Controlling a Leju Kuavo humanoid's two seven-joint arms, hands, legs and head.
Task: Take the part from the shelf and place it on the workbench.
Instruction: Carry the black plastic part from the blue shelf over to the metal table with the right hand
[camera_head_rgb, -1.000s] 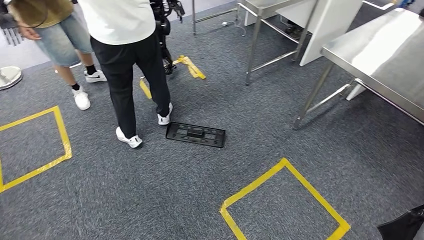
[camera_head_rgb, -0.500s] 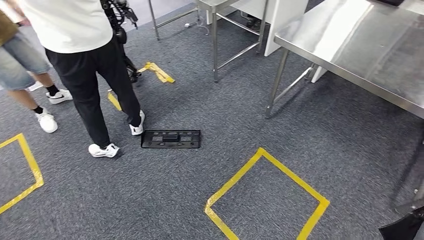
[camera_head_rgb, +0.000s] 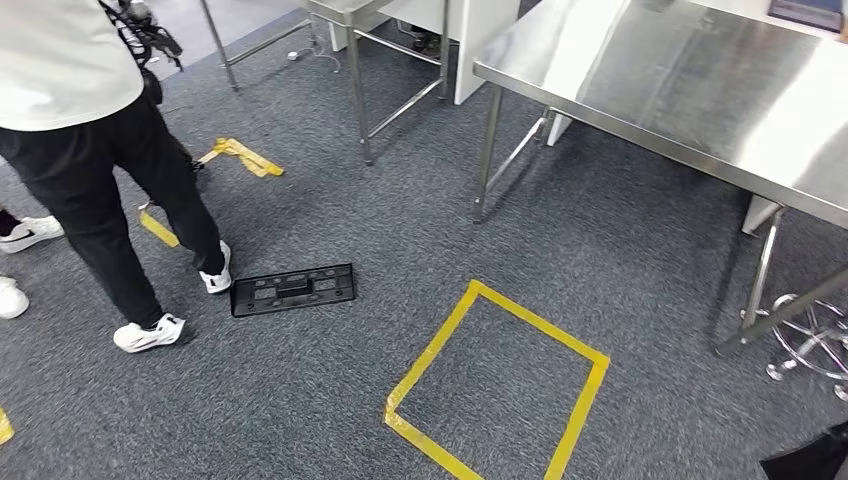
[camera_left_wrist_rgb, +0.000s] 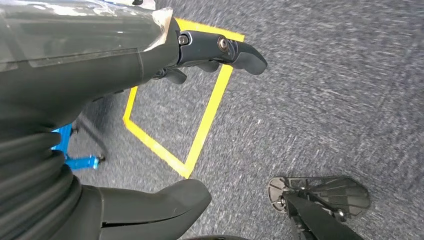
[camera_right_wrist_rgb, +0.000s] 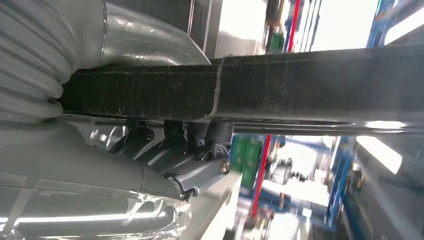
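The part (camera_right_wrist_rgb: 300, 85) is a long dark bar with a rough edge, and my right hand (camera_right_wrist_rgb: 185, 150) grips it with its fingers curled around one side. A black corner of the part (camera_head_rgb: 805, 458) shows at the lower right of the head view. The steel workbench (camera_head_rgb: 700, 90) stands ahead on the right, its top bare and shiny. My left hand (camera_left_wrist_rgb: 150, 60) hangs over the grey carpet with its fingers (camera_left_wrist_rgb: 235, 50) apart from the thumb (camera_left_wrist_rgb: 160, 200), holding nothing.
A yellow tape square (camera_head_rgb: 497, 380) marks the carpet in front of the workbench. A flat black plate (camera_head_rgb: 293, 289) lies on the floor beside a person (camera_head_rgb: 90, 130) in black trousers at the left. A second steel table (camera_head_rgb: 360, 60) stands behind, and a chrome stool base (camera_head_rgb: 810, 345) sits under the workbench.
My view has swung to the right: the person, the black plate and the tape square have slid left in the picture, and the workbench now takes up more of it.
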